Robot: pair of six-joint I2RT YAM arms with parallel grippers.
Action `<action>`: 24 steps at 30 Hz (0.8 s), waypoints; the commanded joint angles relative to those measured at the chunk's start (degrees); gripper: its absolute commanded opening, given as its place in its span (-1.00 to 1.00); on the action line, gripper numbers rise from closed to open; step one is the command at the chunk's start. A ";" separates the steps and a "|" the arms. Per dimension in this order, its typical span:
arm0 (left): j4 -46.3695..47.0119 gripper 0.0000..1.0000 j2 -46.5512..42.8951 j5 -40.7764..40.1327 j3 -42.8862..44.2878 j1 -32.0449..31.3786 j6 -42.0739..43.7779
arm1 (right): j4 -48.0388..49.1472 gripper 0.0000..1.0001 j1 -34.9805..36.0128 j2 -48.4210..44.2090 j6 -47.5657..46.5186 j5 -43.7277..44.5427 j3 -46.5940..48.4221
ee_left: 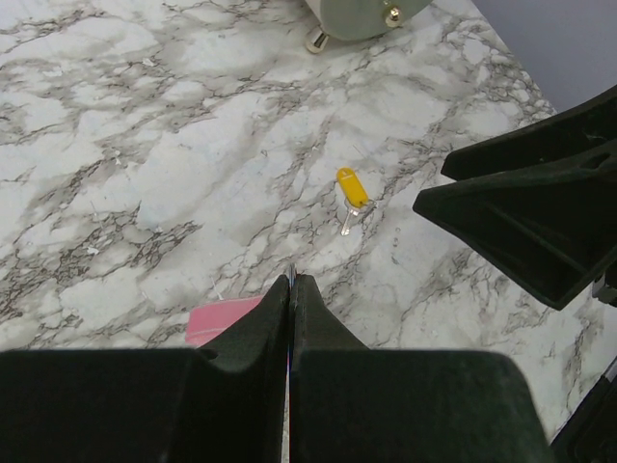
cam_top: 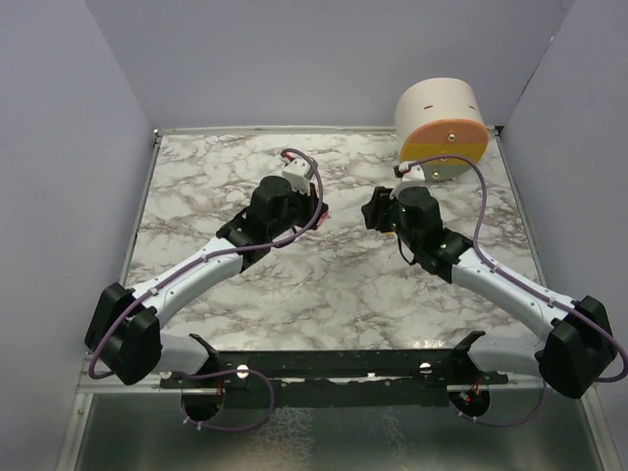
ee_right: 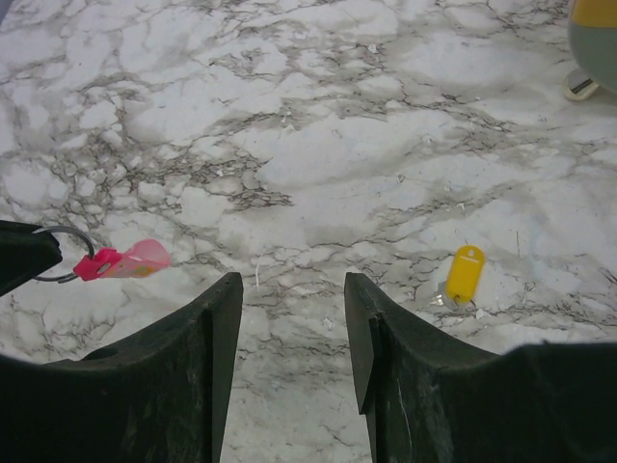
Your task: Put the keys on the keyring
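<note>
Jaws on the left gripper (ee_left: 291, 289) are pressed together, pinching the thin wire keyring (ee_right: 60, 253) at its edge. Pink key (ee_right: 127, 259) hangs off that ring; it looks already threaded on, though the join is too small to be sure. Right gripper (ee_right: 289, 323): jaws spread, nothing between them, well above the marble table (ee_right: 318, 145). Yellow-headed key (ee_right: 465, 273) lies flat on the marble, just right of the right gripper's fingers, well apart from the ring. Judgement: one key on, one to go; yellow key not yet picked up. Big cream-and-orange cylinder (cam_top: 442, 128) sits at the far right corner.
</note>
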 commanded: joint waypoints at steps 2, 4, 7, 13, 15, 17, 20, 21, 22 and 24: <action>-3.95 -1.00 2.50 2.05 3.70 0.55 -1.46 | 1.60 -0.07 -0.33 2.23 -1.07 1.94 -0.72; -4.91 -1.00 3.21 2.47 4.61 0.68 -1.66 | 0.67 -0.07 -1.04 3.64 -0.98 1.94 -0.15; -6.28 -1.00 3.96 3.13 5.86 0.77 -1.82 | -0.83 -0.08 -4.17 6.83 -0.84 0.82 0.64; -8.66 -1.00 5.48 5.31 7.76 0.95 -2.01 | -0.56 -0.11 -9.66 12.28 -1.03 -0.67 0.07; -9.08 -1.00 6.08 6.06 8.21 1.01 -1.94 | -0.49 -0.12 -10.86 14.16 -0.77 -2.02 0.12; -9.38 -1.00 6.44 6.35 8.45 1.03 -1.88 | -0.78 -0.13 -11.48 16.25 -0.76 -2.42 0.70; -9.29 -1.00 6.57 6.60 8.38 1.04 -1.59 | -1.86 -0.14 -11.85 19.02 -1.13 -1.87 1.65; -9.31 -1.00 6.52 6.60 8.30 1.04 -1.50 | -2.22 -0.15 -11.94 19.81 -1.29 -1.82 2.00; -9.25 -1.00 6.45 6.64 8.22 1.12 -1.48 | -2.53 -0.15 -11.96 20.36 -1.43 -1.86 2.28; -8.94 -1.00 6.18 6.69 7.92 1.15 -1.55 | -3.10 -0.16 -11.98 21.40 -1.83 -1.83 2.63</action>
